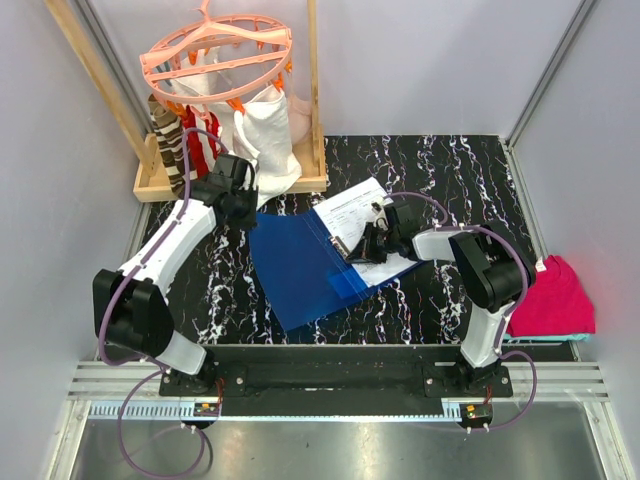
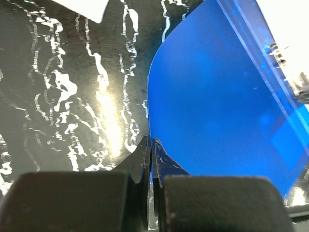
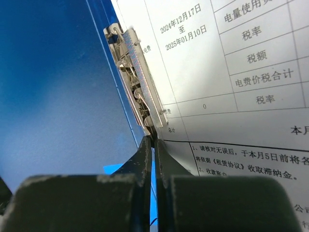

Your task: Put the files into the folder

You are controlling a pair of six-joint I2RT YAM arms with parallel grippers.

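The blue folder (image 1: 300, 265) lies open on the black marbled table. The files (image 1: 355, 210), white sheets of printed text, rest on its right half beside the metal clip (image 1: 340, 240). My left gripper (image 1: 248, 212) is at the cover's far left corner. In the left wrist view it (image 2: 151, 142) is shut, with the curved edge of the folder (image 2: 217, 106) running into its tips. My right gripper (image 1: 368, 243) reaches in from the right. Seen from its wrist, it (image 3: 153, 140) is shut, tips against the near end of the clip (image 3: 137, 82), between the folder (image 3: 58, 87) and the files (image 3: 231, 72).
A wooden rack (image 1: 160, 185) at the back left carries a pink clip hanger (image 1: 215, 55), a white cloth bag (image 1: 265, 135) and striped socks (image 1: 170, 140). Folded magenta cloth (image 1: 552, 295) lies at the right, off the mat. Grey walls enclose the table.
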